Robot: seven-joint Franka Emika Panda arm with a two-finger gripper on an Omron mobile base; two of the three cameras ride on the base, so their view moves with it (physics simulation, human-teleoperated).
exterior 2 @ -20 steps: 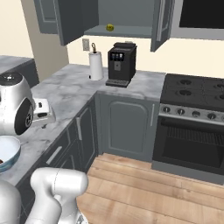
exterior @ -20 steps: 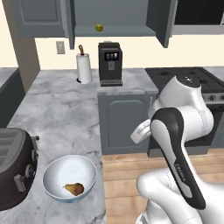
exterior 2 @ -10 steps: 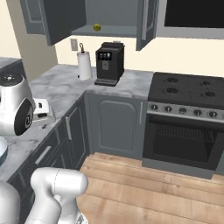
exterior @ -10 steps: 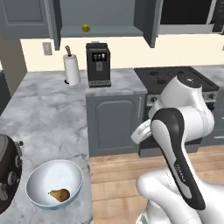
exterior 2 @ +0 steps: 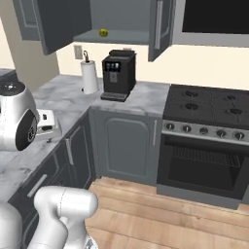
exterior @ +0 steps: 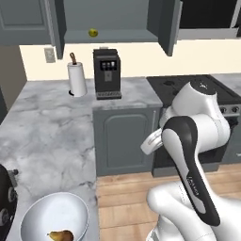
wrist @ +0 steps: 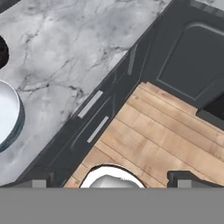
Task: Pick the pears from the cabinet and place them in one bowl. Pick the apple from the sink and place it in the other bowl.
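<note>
The cabinet stands open high on the wall, and one yellow-green pear lies on its shelf. A white and pale blue bowl sits on the near counter at the lower left. It holds a brownish pear. My gripper is open and empty, with its fingertips set wide apart. It looks down on the wooden floor beside the counter's front, far below the cabinet. The apple, the sink and the other bowl are out of view.
A black coffee machine and a paper towel roll stand on the marble counter under the cabinet. A stove with an oven lies to the right. A dark appliance sits beside the bowl.
The whole picture has shifted in both base views, so the base has driven. The cabinet and coffee machine now sit farther left and look larger. The gripper stays open.
</note>
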